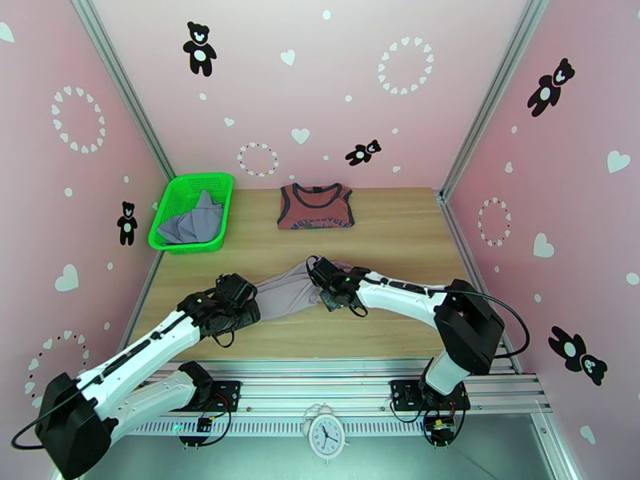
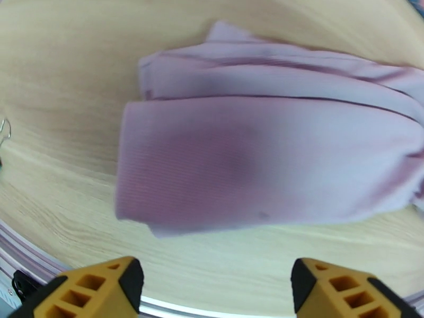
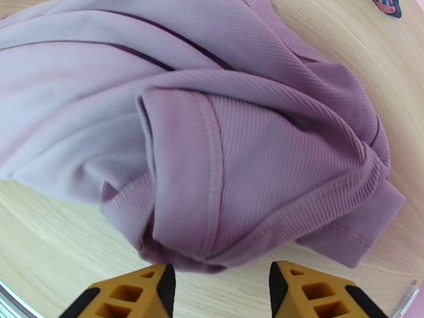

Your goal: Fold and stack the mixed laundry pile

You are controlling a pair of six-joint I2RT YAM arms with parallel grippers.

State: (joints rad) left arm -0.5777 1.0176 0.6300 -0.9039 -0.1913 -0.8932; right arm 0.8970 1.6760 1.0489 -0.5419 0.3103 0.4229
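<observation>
A pale mauve-beige garment (image 1: 284, 291) lies bunched on the wooden table between my two grippers. In the left wrist view its smooth folded end (image 2: 254, 155) lies just ahead of my left gripper (image 2: 217, 290), whose yellow fingers stand wide apart with nothing between them. My right gripper (image 3: 220, 292) hovers at the other, crumpled end (image 3: 222, 170), jaws apart, with the hem right at the fingertips. A brick-red tank top (image 1: 316, 208) lies flat at the back of the table. A grey-lavender shirt (image 1: 194, 224) sits in the green basket.
The green mesh basket (image 1: 172, 203) stands at the back left by the pink wall. A white alarm clock (image 1: 326, 432) sits on the metal rail between the arm bases. Bare wood stretches along the table's right side.
</observation>
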